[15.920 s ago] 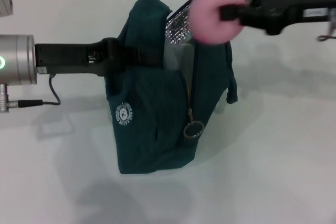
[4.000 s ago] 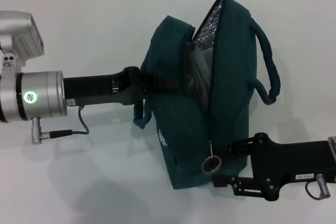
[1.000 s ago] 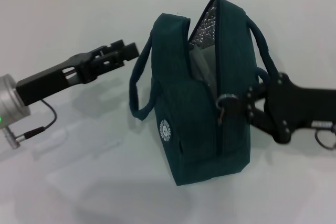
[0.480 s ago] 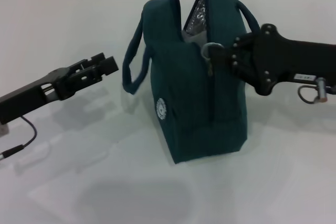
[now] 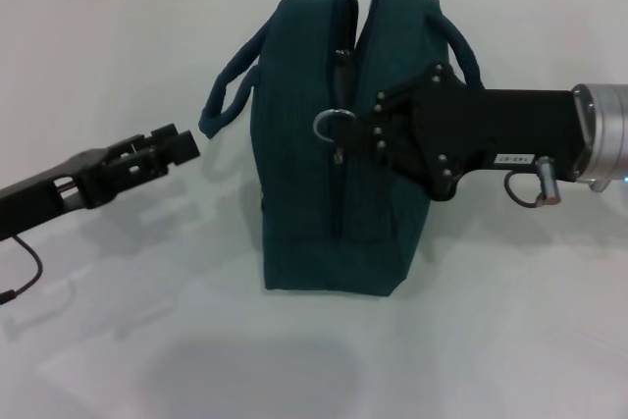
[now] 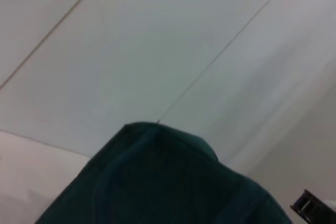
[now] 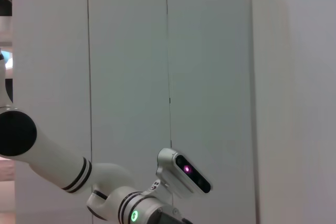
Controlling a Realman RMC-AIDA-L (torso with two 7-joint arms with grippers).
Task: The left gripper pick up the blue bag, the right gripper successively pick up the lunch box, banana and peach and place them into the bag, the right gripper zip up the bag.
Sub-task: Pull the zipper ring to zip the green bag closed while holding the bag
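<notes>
Gripping the metal ring pull (image 5: 334, 125) near the top of the bag (image 5: 329, 203), the right end effector (image 5: 378, 130) pinches it closed-fingered. The bag stands upright mid-counter (image 5: 510, 340). The left end effector (image 5: 177, 144) hovers beside the handle, apart, fingers wide open, holding nothing.

My left gripper (image 5: 175, 141): matte black, blocky ridged tips on a long flat black forearm; thin black cable trailing at the 8 o'clock edge of the head view.

My right gripper (image 5: 378, 125): black angular plates studded with small silver screw heads. Behind it a black rectangular housing with a small white label (print too small to read), a silver cylindrical joint at 3 o'clock, a grey looped cable beneath.

Right wrist view: white rounded arm segments with black bands, a green light, a pink-lit sensor head.
</notes>
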